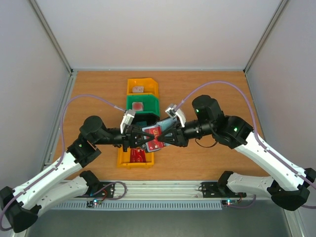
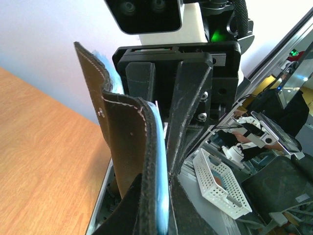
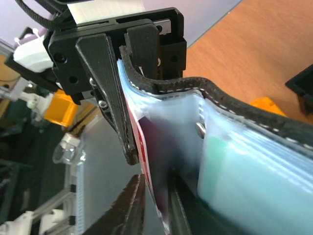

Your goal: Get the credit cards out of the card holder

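The black card holder (image 1: 157, 129) hangs open in the air between both grippers, above the bins. My left gripper (image 1: 140, 139) is shut on its edge; in the left wrist view (image 2: 161, 215) the leather cover (image 2: 122, 147) and blue pockets sit between my fingers. My right gripper (image 1: 164, 138) is closing on a red credit card (image 1: 154, 138) that sticks out of a pocket. In the right wrist view (image 3: 156, 210) the red card (image 3: 149, 181) is between my fingers, and a teal card (image 3: 230, 166) stays in a pocket of the holder (image 3: 230, 98).
A row of bins runs down the middle: yellow (image 1: 148, 83), green (image 1: 150, 100), black (image 1: 148, 118), and a near yellow bin (image 1: 122, 157) with a red card (image 1: 138, 157) in it. The far yellow and green bins each hold a small item.
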You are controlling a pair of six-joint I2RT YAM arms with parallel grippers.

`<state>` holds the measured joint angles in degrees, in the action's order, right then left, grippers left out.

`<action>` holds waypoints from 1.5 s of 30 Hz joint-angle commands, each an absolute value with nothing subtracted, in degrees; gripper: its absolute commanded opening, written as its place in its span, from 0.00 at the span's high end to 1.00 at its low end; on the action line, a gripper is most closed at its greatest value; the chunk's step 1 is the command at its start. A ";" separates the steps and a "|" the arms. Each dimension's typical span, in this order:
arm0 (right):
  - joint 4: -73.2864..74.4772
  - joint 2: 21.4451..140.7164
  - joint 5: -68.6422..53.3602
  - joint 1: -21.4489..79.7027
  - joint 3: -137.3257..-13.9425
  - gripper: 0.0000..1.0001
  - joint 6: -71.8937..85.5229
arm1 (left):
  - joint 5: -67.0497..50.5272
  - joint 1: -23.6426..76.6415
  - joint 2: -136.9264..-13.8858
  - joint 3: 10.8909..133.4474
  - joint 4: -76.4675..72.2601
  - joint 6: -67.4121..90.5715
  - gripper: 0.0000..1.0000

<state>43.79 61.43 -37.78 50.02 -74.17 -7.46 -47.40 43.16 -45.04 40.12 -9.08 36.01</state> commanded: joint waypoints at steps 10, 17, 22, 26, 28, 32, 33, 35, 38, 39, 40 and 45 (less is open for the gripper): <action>36.65 56.97 -39.05 49.92 -70.65 0.99 -8.35 | -51.34 43.51 -43.36 39.67 -14.33 35.41 0.73; 41.90 55.29 -35.78 49.92 -73.12 0.99 -10.95 | -49.88 43.51 -43.45 38.13 -17.05 41.65 0.80; 44.94 55.16 -35.16 49.92 -74.24 0.99 -11.78 | -50.75 43.51 -43.49 38.40 -17.84 42.03 0.96; 47.51 54.39 -33.84 49.91 -74.83 0.95 -13.18 | -51.31 43.55 -43.34 38.33 -17.78 41.97 0.99; 47.88 54.00 -33.92 49.90 -74.88 0.89 -13.16 | -51.10 43.53 -43.30 38.37 -17.73 42.18 0.98; 48.61 54.80 -36.10 49.92 -74.87 0.77 -12.38 | -51.23 43.51 -43.43 38.16 -18.88 41.78 1.00; 48.19 54.94 -36.44 49.92 -74.55 0.77 -12.13 | -51.28 43.51 -43.44 38.06 -19.09 41.60 1.00; 44.85 55.29 -38.14 49.92 -73.47 0.81 -11.35 | -51.48 43.51 -43.33 37.89 -19.21 41.48 1.00; 43.49 55.66 -39.60 49.92 -73.66 0.94 -11.46 | -51.37 43.53 -43.09 37.91 -18.52 41.19 1.00; 43.57 55.71 -39.63 49.92 -73.81 0.98 -11.65 | -51.33 43.52 -43.06 37.88 -18.34 41.10 1.00; 43.85 55.57 -39.30 49.91 -73.90 0.99 -11.87 | -51.34 43.51 -43.04 37.88 -18.22 41.05 1.00; 46.86 51.95 -34.31 49.84 -73.08 0.99 -13.18 | -50.81 43.55 -42.67 37.88 -16.90 41.00 0.94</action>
<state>45.58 55.24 -37.80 49.93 -73.34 -11.62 -50.57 43.48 -44.16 38.35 -13.96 41.63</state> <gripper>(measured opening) 0.017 0.051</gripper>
